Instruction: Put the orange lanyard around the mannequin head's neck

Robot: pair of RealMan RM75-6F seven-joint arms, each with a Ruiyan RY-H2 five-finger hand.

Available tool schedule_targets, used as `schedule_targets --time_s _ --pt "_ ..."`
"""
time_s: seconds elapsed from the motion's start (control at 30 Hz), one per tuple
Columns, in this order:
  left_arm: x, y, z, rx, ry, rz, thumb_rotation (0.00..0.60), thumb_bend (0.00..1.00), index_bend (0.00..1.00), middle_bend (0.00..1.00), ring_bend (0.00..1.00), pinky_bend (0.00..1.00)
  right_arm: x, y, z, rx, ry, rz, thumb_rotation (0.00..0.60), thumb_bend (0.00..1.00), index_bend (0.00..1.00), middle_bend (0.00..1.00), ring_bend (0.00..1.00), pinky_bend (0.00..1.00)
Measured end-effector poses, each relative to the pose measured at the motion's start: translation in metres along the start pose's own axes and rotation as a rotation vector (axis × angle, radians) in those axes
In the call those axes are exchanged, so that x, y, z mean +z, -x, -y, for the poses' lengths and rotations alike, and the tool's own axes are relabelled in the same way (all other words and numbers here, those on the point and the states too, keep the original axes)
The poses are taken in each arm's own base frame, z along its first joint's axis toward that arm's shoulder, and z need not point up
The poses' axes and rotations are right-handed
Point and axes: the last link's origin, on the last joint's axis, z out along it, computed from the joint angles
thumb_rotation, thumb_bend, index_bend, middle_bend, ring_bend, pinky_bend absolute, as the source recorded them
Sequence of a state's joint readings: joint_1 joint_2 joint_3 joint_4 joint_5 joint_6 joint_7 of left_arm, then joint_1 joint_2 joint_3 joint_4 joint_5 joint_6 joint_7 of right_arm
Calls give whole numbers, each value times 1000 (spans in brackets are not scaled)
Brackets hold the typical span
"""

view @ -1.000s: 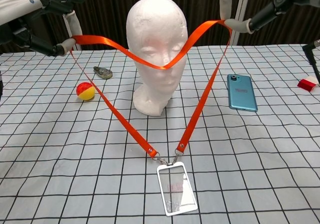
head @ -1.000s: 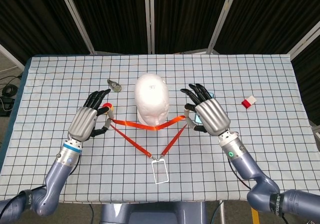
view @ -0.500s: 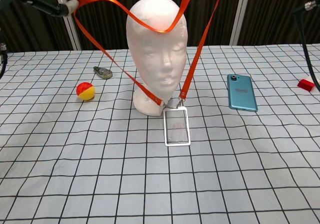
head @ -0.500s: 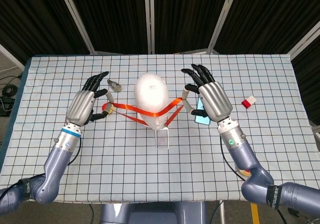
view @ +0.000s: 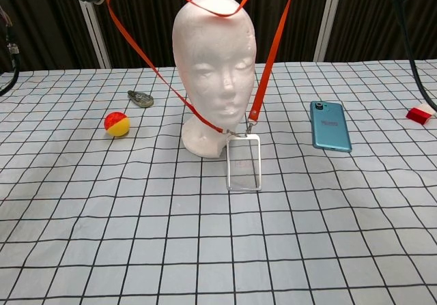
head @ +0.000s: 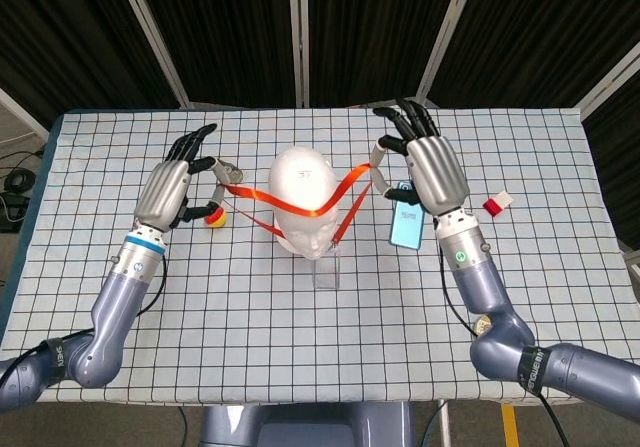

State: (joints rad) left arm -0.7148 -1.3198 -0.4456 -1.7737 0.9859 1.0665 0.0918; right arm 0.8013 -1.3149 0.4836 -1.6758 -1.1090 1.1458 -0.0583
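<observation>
Flat orange lanyard pinched by left hand and right hand over smooth white foam mannequin head.

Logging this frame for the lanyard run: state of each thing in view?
lanyard: held up by both hands, strap hanging in front of top of head, not yet at neck
badge holder: hanging in front of head's base
head: upright on table
left hand: pinching strap
right hand: pinching strap
phone: lying flat
ball: resting on table
</observation>
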Motion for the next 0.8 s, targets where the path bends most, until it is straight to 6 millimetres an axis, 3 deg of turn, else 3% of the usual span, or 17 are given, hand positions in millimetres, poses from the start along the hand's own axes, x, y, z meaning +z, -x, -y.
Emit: schedule_targets --time_s 0.23,0.4,0.5,0.53,0.57,0.6,0.63,0.67,0.73,0.8 --pt "25 -2 -2 -17 -54 -2 600 549 682 0 0 0 27 3 -12 -22 91 -32 600 411 744 188 0 0" --pt "35 1 8 -8 -117 2 600 549 635 0 0 0 41 11 -21 -57 151 -40 600 411 741 196 0 0" --pt "40 5 18 -8 -168 14 600 542 437 0 0 0 48 15 -29 -80 189 -42 600 409 734 197 0 0" --pt "42 7 20 -8 -182 18 600 510 276 0 0 0 51 17 -32 -89 204 -43 600 402 712 196 0 0" --pt "43 9 23 -8 -193 24 600 398 131 0 0 0 53 19 -35 -94 215 -43 600 369 640 183 0 0" --pt "45 11 26 -7 -203 32 600 292 57 0 0 0 55 21 -37 -100 224 -43 600 318 551 158 0 0" --pt "46 13 28 -6 -210 38 600 138 0 0 0 0 57 23 -39 -108 235 -43 600 207 376 101 0 0" --pt "47 14 29 -6 -214 44 600 55 0 0 0 0 59 24 -42 -115 243 -44 600 95 209 45 0 0" --pt "49 18 33 -15 -224 52 600 0 0 0 0 0 62 27 -47 -132 261 -40 600 2 47 0 0 0" --pt "51 20 36 -33 -229 55 600 0 0 0 0 0 64 31 -53 -147 281 -26 600 0 7 0 0 0"
